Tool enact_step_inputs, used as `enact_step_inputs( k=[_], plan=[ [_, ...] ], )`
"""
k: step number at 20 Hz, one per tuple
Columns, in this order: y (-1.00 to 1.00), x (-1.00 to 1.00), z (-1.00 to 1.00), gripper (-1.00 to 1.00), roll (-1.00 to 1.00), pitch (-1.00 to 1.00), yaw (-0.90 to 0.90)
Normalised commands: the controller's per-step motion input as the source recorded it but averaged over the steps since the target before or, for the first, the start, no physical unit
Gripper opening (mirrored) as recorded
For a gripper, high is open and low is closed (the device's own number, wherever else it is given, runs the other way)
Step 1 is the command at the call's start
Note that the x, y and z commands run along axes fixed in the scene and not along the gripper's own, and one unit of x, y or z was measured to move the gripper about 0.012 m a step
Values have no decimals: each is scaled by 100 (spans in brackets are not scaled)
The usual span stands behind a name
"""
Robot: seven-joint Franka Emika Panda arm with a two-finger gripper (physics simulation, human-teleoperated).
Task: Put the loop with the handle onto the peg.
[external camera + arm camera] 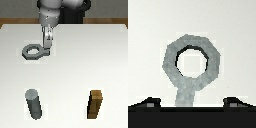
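Claw (47, 48) at loop handle (186, 94), no writing

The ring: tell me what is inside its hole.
Only bare white table shows through the ring. The handle runs out of the wrist view between the pincer fingertips; its tip is hidden.

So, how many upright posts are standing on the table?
2. The dark grey peg stands at the exterior view's left, the brown wooden block at its right. The wrist view shows neither; none seems hidden.

Flat loop (34, 51) — upright peg (34, 104) apart
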Motion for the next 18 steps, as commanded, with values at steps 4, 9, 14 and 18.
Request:
enact_step_inputs(
  k=[4,9,14,18],
  plan=[
    [0,0,0,100,0,0,0],
    [20,20,0,100,0,0,0],
    [0,0,-20,100,0,0,0],
    [0,0,-50,100,0,0,0]
  ],
)
